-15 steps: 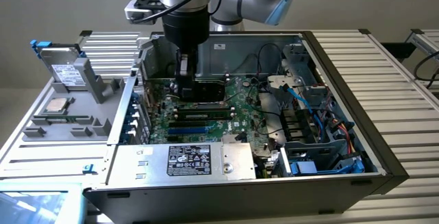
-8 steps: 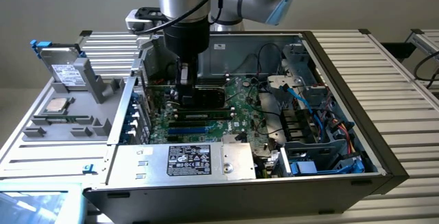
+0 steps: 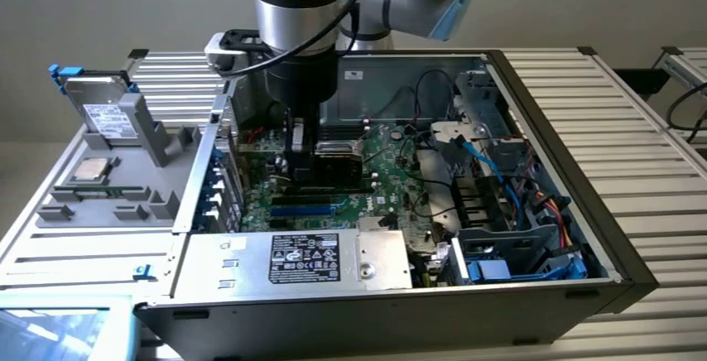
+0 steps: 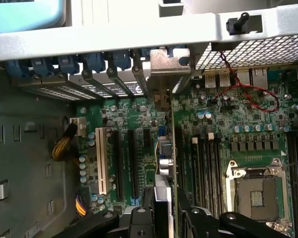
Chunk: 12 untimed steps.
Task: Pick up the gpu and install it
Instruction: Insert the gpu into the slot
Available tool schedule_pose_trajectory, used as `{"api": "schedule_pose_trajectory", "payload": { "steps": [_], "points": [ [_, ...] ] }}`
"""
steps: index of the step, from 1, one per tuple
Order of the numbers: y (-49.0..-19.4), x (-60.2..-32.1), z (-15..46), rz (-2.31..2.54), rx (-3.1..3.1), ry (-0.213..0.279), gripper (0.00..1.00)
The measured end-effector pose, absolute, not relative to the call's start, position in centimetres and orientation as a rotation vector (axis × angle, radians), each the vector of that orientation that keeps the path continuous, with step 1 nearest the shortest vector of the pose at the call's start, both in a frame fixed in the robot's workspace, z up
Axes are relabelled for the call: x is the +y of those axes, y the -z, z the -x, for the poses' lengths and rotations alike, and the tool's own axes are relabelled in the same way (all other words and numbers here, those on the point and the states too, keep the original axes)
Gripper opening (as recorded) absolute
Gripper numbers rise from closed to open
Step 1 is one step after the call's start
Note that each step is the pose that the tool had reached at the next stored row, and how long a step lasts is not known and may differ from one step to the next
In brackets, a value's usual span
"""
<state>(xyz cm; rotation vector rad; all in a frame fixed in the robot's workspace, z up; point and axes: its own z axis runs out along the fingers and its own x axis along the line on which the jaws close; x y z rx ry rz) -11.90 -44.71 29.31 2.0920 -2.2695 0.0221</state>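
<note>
Wrist view showed the gripper (image 4: 165, 214) half closed, clamping the gpu (image 4: 164, 161) edge-on; the card stood upright over the motherboard (image 4: 213, 116) slots, its silver bracket (image 4: 170, 62) at the case's rear wall.

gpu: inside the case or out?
Inside. The claw holds the gpu on edge over the motherboard, bracket at the rear slots. Seated in the slot: cannot tell.
</note>
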Motion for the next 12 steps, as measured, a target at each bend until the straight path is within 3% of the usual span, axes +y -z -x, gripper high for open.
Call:
{"api": "schedule_pose_trajectory", "payload": {
  "steps": [12],
  "points": [
    [-27.5, -45.2, 12.0, -2.092, -2.269, -0.021, 0.29]
  ]
}}
